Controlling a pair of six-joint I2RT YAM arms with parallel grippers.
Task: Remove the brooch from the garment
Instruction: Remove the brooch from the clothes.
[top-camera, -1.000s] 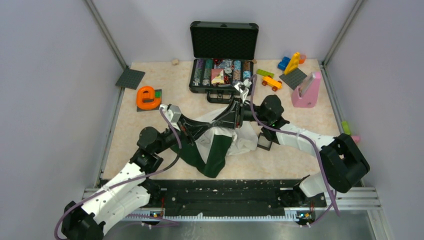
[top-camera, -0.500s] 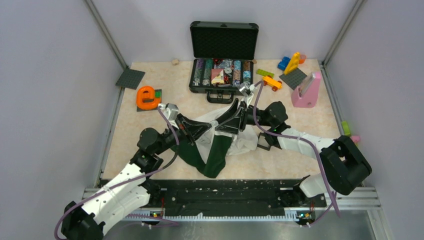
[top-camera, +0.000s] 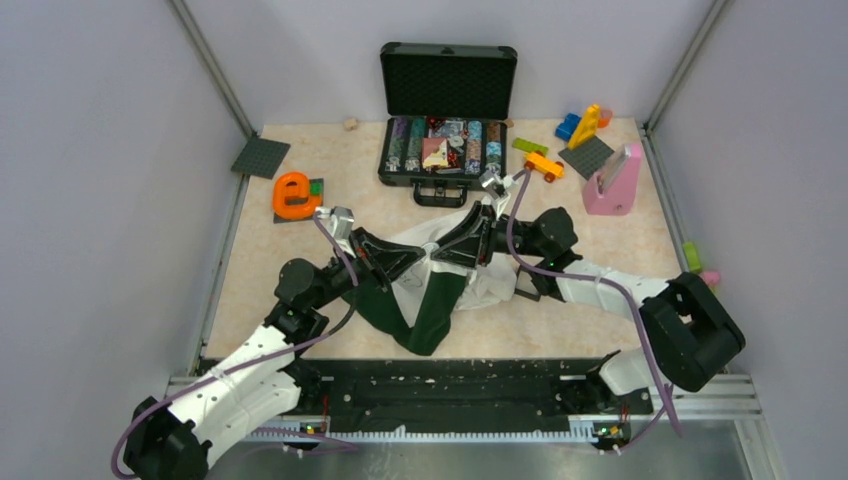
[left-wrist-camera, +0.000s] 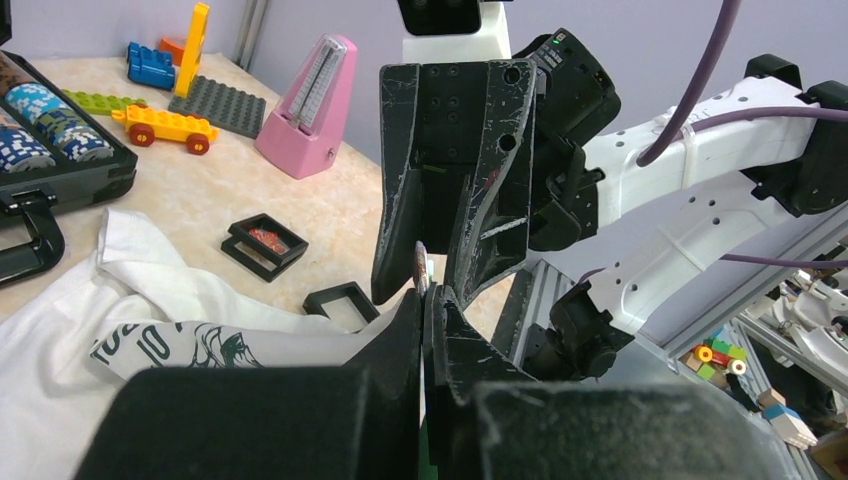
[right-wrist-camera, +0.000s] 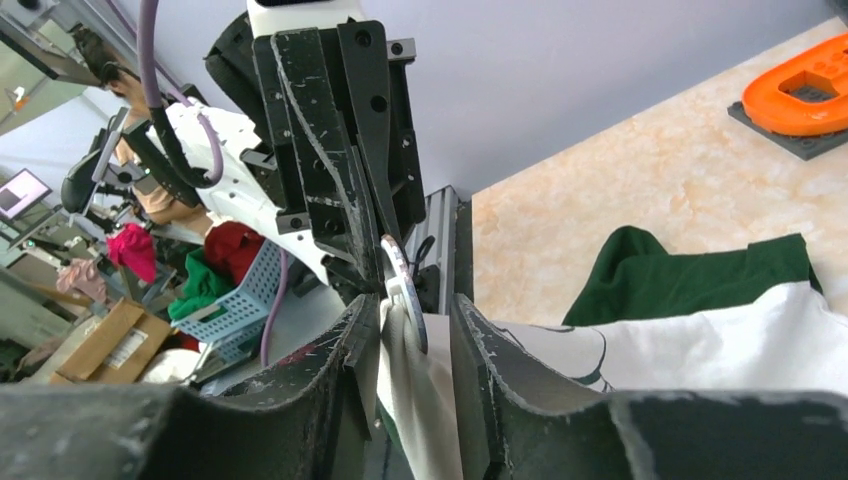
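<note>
Pinching the thin, disc-like brooch (right-wrist-camera: 401, 278) tight, left end effector (left-wrist-camera: 424, 296) faces right end effector (right-wrist-camera: 413, 308), parted around it.

Bright, even light from above leaves only soft, weak shadows on the beige stone-patterned table top (top-camera: 330, 160), while in both wrist views the near black plastic fingers (left-wrist-camera: 250, 420) look out of focus.

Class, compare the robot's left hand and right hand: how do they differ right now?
The left hand is shut, pinching the brooch by its edge; the right hand is open, straddling brooch and garment. The left hand reaches in from the left, the right hand from the right. Both meet tip to tip over the garment.
</note>
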